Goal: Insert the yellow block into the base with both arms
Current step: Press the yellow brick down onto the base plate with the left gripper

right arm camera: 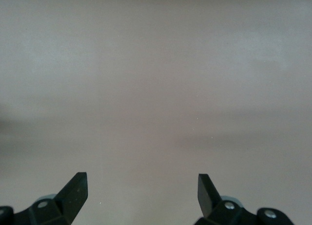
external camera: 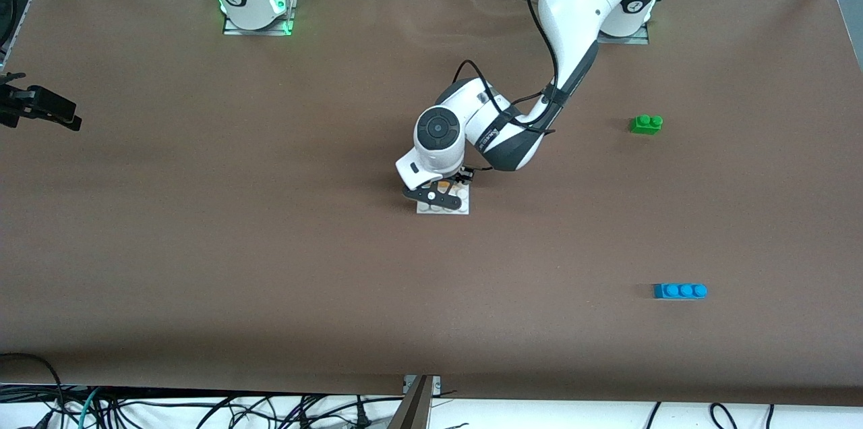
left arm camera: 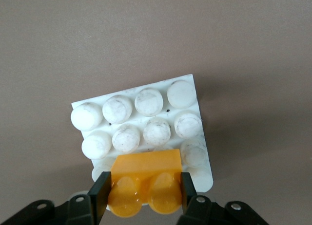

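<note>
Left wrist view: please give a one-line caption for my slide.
Left gripper holds the yellow block over the base.

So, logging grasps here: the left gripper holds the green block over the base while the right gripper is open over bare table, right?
Not quite. The left gripper holds the yellow block, not a green one, over the base, as the left wrist view shows. The right gripper is indeed open over bare table.
</note>
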`<state>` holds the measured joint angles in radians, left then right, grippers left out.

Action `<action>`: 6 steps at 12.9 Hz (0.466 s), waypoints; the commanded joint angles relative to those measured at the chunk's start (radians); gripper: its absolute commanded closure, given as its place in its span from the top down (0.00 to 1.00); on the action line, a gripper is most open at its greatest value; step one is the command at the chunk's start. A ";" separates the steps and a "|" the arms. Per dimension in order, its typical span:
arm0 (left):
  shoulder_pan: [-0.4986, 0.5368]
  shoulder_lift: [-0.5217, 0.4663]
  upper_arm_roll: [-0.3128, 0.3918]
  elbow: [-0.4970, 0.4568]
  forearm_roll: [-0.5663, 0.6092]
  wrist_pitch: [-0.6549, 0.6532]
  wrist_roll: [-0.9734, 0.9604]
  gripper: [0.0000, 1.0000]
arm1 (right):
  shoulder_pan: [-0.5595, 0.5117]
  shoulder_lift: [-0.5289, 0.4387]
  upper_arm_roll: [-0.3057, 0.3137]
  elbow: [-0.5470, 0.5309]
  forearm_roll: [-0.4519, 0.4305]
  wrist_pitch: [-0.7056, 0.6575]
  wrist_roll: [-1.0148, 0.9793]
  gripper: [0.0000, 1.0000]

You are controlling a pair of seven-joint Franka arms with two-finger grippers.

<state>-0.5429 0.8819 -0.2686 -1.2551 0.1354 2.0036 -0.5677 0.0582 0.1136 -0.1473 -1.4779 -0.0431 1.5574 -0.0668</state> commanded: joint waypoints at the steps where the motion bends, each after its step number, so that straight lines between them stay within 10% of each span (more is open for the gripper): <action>1: -0.008 0.023 0.008 0.028 -0.033 -0.003 0.005 0.16 | -0.012 -0.005 0.009 -0.004 -0.009 -0.002 -0.016 1.00; 6: -0.006 0.022 0.008 0.029 -0.030 -0.006 0.005 0.14 | -0.012 -0.005 0.009 -0.004 -0.009 0.000 -0.016 1.00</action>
<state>-0.5428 0.8821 -0.2667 -1.2547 0.1295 2.0034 -0.5677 0.0580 0.1136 -0.1473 -1.4779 -0.0431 1.5574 -0.0668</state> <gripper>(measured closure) 0.383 0.000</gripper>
